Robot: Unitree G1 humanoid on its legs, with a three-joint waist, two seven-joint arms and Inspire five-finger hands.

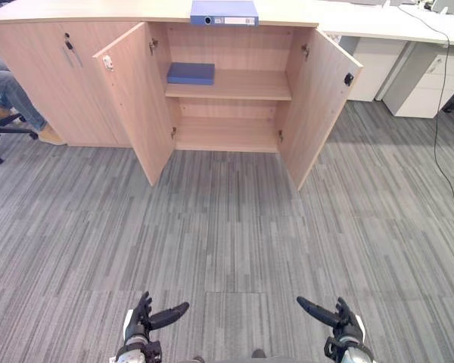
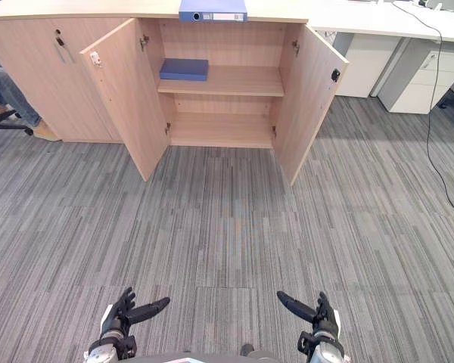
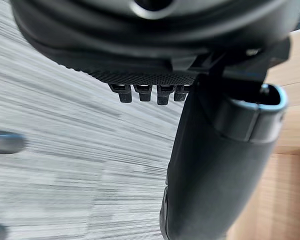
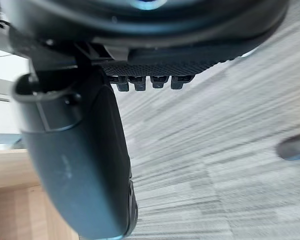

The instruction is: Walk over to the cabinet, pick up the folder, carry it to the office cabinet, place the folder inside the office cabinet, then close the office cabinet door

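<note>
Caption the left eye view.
Blue folder atop the open-doored cabinet, blue book on its shelf; left hand and right hand open and empty over carpet.

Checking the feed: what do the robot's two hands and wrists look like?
The left hand and the right hand are both matt black, with slim segmented fingers and a thick, smooth-shelled thumb. Each palm carries a finely dotted black pad, seen up close in the wrist views. A pale silver-grey cuff sits at each wrist.
</note>
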